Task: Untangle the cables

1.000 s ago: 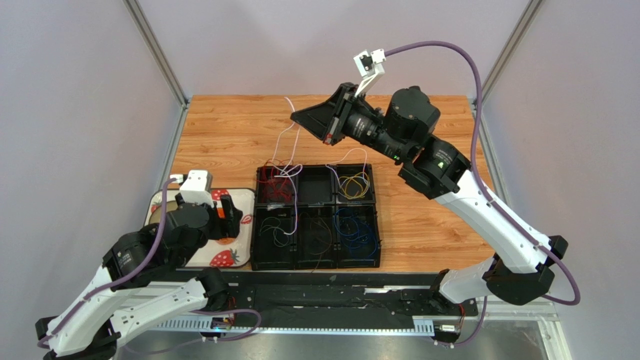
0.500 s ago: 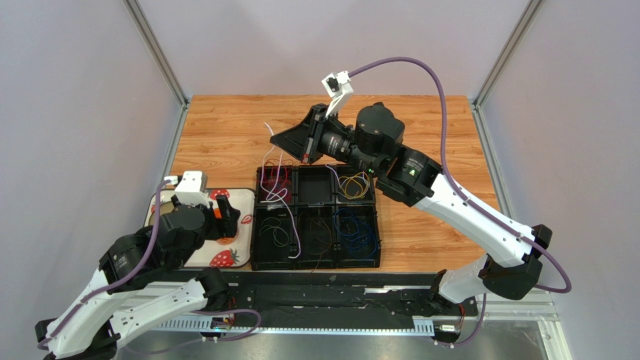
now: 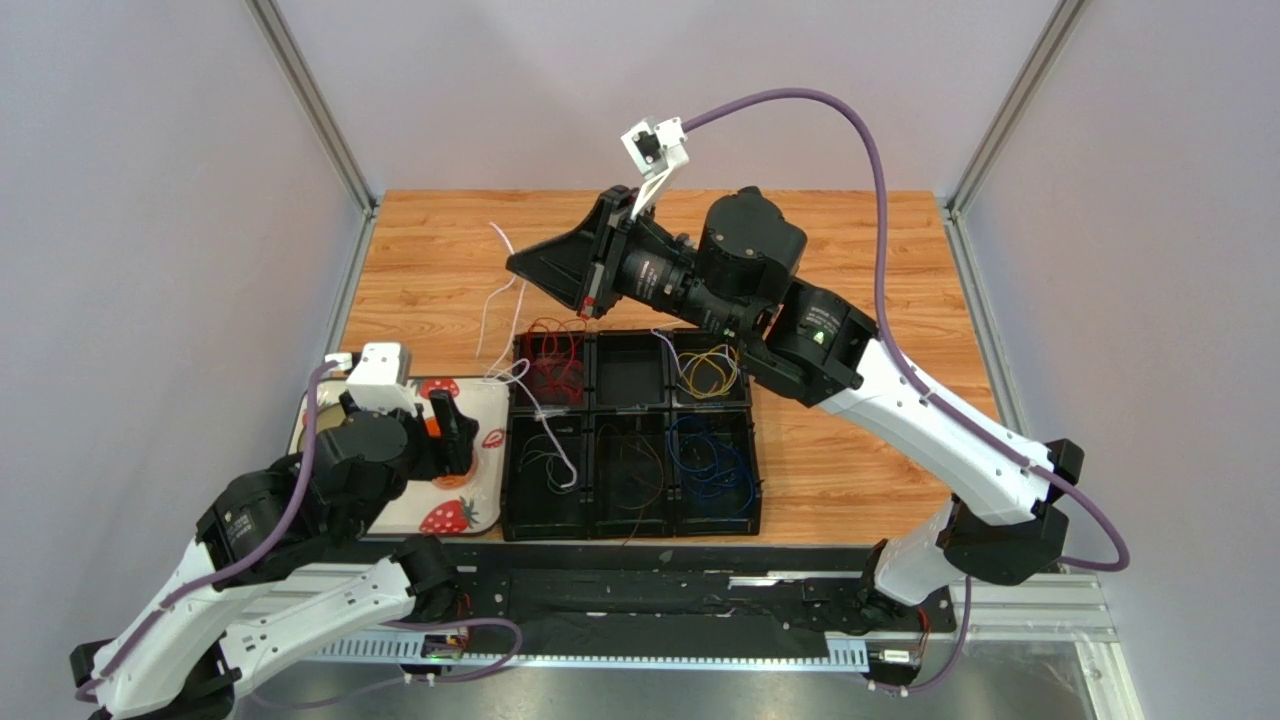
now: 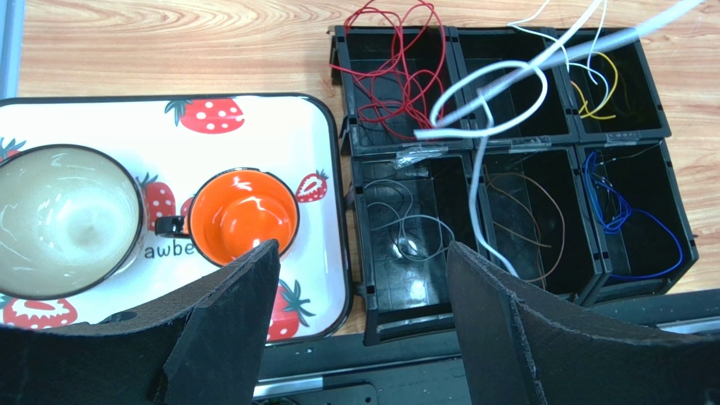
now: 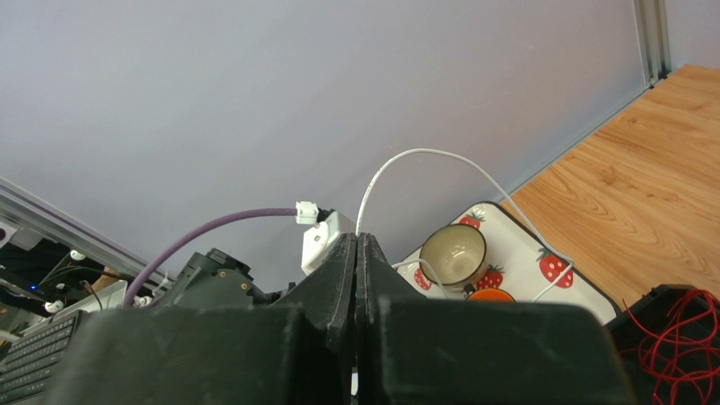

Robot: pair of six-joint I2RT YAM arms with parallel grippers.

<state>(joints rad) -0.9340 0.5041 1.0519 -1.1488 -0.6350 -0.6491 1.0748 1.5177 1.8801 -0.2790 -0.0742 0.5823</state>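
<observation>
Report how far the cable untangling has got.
Done: red cables, yellow cables and blue cables lie in separate compartments of the black organiser. In hand: the right hand, shut on a white cable, holds it up. To do: that cable loops across several compartments; the left hand is open, empty.

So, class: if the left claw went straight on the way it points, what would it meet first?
Likely the bin, at its left wall, just beside the tray. The open left claw aims at that seam. Depth is unclear, so it might catch the tray's rim instead.
</observation>
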